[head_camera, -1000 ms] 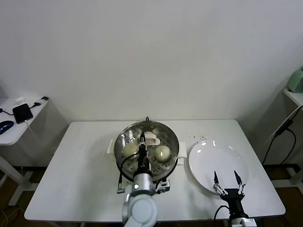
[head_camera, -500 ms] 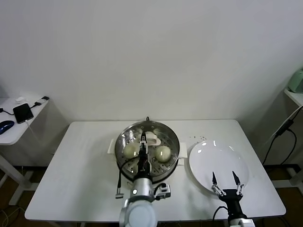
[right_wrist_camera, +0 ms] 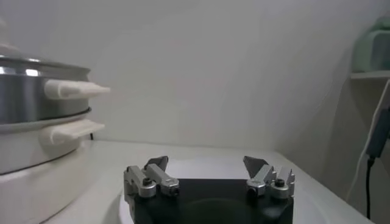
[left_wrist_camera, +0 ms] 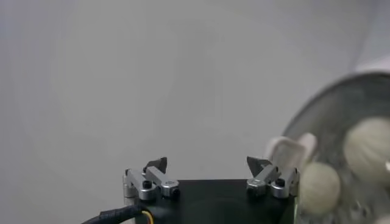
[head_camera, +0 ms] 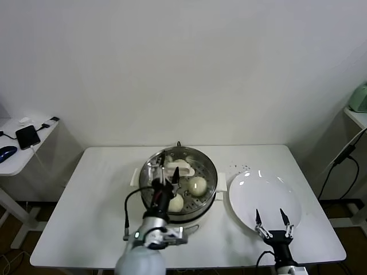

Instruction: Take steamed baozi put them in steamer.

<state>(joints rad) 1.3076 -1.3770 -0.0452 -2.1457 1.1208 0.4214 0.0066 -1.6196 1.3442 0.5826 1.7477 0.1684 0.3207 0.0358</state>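
The steel steamer (head_camera: 207, 171) stands mid-table. Cream-white baozi lie on its perforated tray: one on the right (head_camera: 196, 184), one at the front (head_camera: 176, 202); any others are hidden by my left arm. My left gripper (head_camera: 168, 166) hovers over the steamer's left half, open and empty. In the left wrist view the gripper (left_wrist_camera: 207, 164) is open, with the steamer (left_wrist_camera: 317, 112) and two baozi (left_wrist_camera: 368, 140) (left_wrist_camera: 320, 185) off to one side. My right gripper (head_camera: 270, 216) is open and empty above the near part of the white plate (head_camera: 258, 189). In the right wrist view it (right_wrist_camera: 206, 163) is open, with the steamer (right_wrist_camera: 33, 91) beside it.
A side table (head_camera: 17, 157) with a phone (head_camera: 27, 136) and a mouse stands at the far left. A shelf with a mint-green appliance (head_camera: 359, 97) and a hanging black cable (head_camera: 338, 160) are at the far right. Small crumbs (head_camera: 241, 168) lie behind the plate.
My left arm has swung left and its gripper now tilts over the steamer's left half, uncovering a baozi at the front of the tray. The right gripper has drifted slightly toward the table's front.
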